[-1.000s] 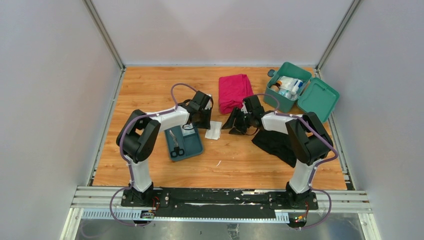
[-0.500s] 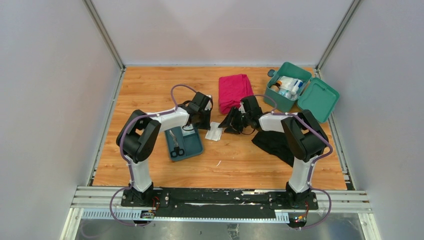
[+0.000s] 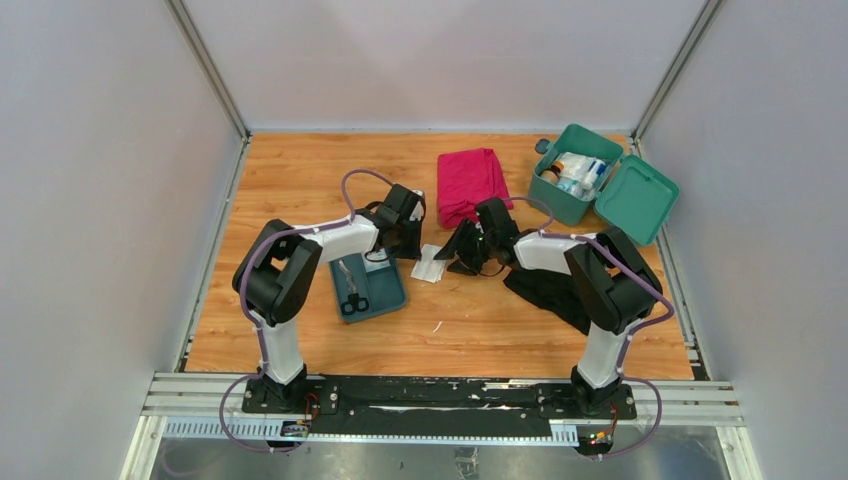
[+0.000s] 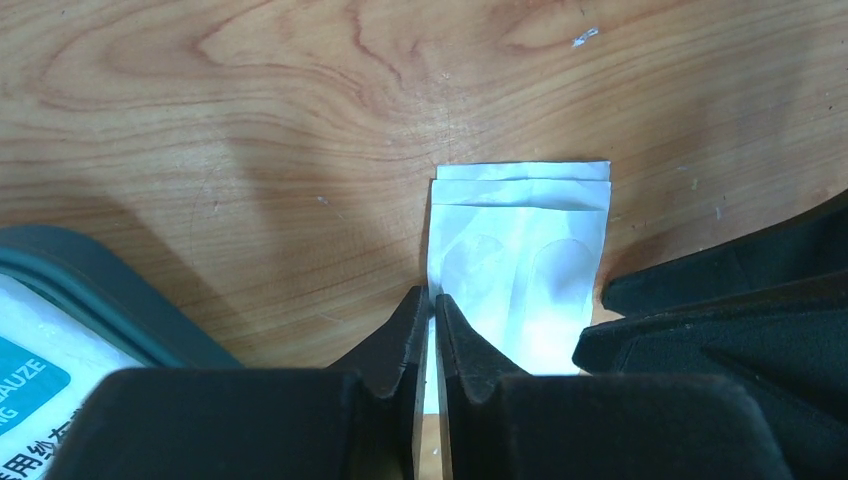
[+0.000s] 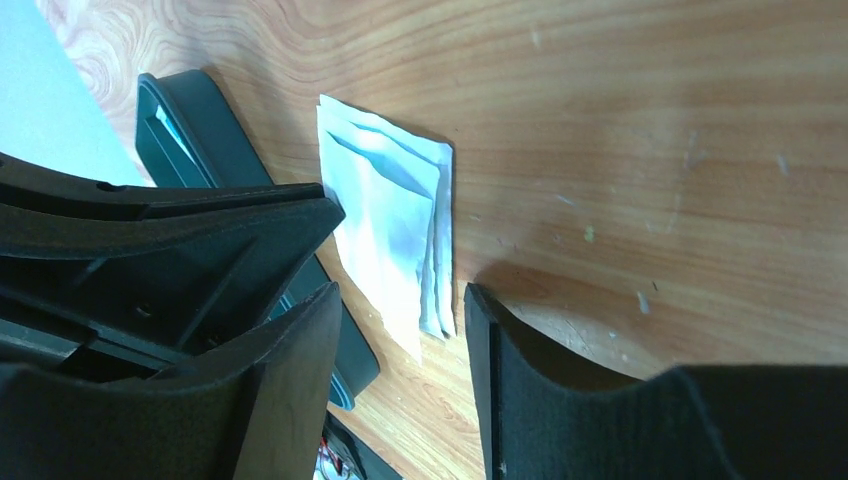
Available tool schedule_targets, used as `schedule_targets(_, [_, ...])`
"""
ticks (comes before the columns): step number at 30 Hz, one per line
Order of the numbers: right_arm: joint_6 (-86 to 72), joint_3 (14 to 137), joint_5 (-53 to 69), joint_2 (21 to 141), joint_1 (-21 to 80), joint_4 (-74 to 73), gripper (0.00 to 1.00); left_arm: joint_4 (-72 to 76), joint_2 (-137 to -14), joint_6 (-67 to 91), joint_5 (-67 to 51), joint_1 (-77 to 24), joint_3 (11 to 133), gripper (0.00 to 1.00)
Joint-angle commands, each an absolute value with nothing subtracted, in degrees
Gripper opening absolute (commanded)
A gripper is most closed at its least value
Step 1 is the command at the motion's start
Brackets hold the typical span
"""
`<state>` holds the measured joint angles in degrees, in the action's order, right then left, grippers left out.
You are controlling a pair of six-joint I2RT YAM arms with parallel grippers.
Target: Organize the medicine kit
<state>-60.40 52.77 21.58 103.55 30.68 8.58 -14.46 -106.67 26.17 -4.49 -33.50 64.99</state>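
My left gripper [image 4: 430, 335] was clamped on the edge of the flat white paper packets [image 4: 520, 270] beside the teal plastic tray [image 4: 110, 290], their long axis running straight ahead, with my right gripper [image 5: 400, 295] gaping open opposite.

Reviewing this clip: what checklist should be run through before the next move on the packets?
1. The left pincer is shut on an edge of the white packets: ok.
2. The right pincer is open, with the packets ahead between its fingers: ok.
3. Every layer of the stack is caught in the grip: cannot tell.
4. The kit box has its lid open: ok.
5. Room left inside the kit box: cannot tell.
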Motion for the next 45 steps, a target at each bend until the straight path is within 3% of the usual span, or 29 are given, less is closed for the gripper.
schedule_targets(1, [-61.94,49.16,13.43,103.86,31.77,-1.31,0.55,-14.33,-106.9,26.28,-5.14,-33.35,63.83,0.11])
schedule_targets(25, [-62.08,49.82,21.39,109.08,31.79,11.58,0.53,-14.14,-107.4,26.37,-5.71,-33.35,63.74,0.1])
schedule_targets(34, [-59.94,50.19,19.04,107.17,31.77,9.38,0.31,-14.0,-107.14,26.51,-5.8,-33.36,63.65,0.1])
schedule_targets(45, [-56.78,51.75,19.07,106.18,31.82,9.77,0.16,-13.71,-106.66,26.89,-6.34,-33.34,63.52,0.09])
